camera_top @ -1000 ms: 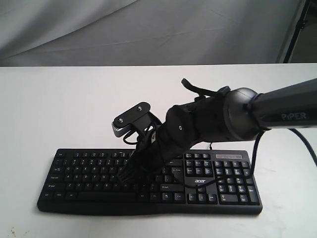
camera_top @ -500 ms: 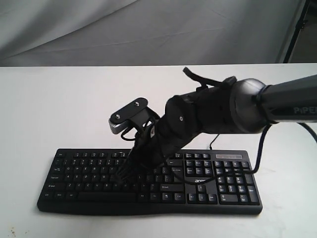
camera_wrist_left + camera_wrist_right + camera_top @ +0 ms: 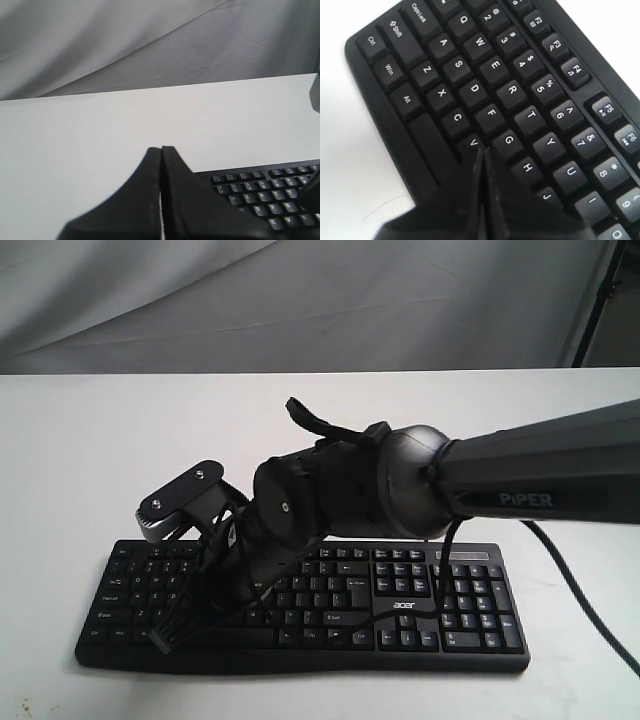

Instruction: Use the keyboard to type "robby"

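Two closed empty tools, left tool (image 3: 161, 151), right tool (image 3: 481, 152) hiding keyboard (image 3: 496, 71) keys beside V

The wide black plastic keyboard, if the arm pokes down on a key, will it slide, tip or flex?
Tipping looks unlikely: the wide black plastic keyboard lies flat and low on the white table. Its one-piece body looks stiff, so probably little flex. A slanted push from the shut right gripper might slide it on the smooth tabletop.

keyboard (image 3: 460, 610); black, white legends; flat on white table (image 3: 100, 440)
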Motion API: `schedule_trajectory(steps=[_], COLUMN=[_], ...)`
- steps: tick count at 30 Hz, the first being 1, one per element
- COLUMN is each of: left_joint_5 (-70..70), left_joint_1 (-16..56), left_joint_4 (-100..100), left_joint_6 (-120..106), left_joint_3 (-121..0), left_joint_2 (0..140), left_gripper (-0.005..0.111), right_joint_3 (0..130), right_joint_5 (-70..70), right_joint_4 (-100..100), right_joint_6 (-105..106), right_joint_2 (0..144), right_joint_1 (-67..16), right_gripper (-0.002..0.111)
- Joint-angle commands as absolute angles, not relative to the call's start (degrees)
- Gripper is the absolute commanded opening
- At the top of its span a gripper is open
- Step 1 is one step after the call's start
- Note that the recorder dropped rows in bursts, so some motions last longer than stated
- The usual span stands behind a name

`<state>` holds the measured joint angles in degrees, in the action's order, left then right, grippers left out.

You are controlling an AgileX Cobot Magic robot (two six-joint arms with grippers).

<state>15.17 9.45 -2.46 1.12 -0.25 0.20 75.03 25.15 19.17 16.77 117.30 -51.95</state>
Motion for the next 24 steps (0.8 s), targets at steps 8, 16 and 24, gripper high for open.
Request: schedule_trajectory(steps=[8, 16, 24], left_joint_5=[14.8, 14.8, 14.8], left_joint_1=[9.8, 9.8, 9.8], left_joint_4=[-2.7, -2.7, -2.7], left_joint_6=[1.3, 1.3, 1.3], left_joint_3=[0.0, 0.0, 0.0], left_joint_2=[0.0, 0.0, 0.0], left_gripper=[0.0, 0.0, 0.0], right_joint_3=[75.4, 75.4, 75.4], right_joint_5=[23.8, 23.8, 23.8], right_joint_4=[19.6, 19.7, 19.5], right_joint_6=[17.1, 17.1, 17.1], right_joint_2=[118.9, 119.8, 121.4], right_joint_1=[-52.1, -52.1, -52.1], right_gripper=[0.0, 0.0, 0.0])
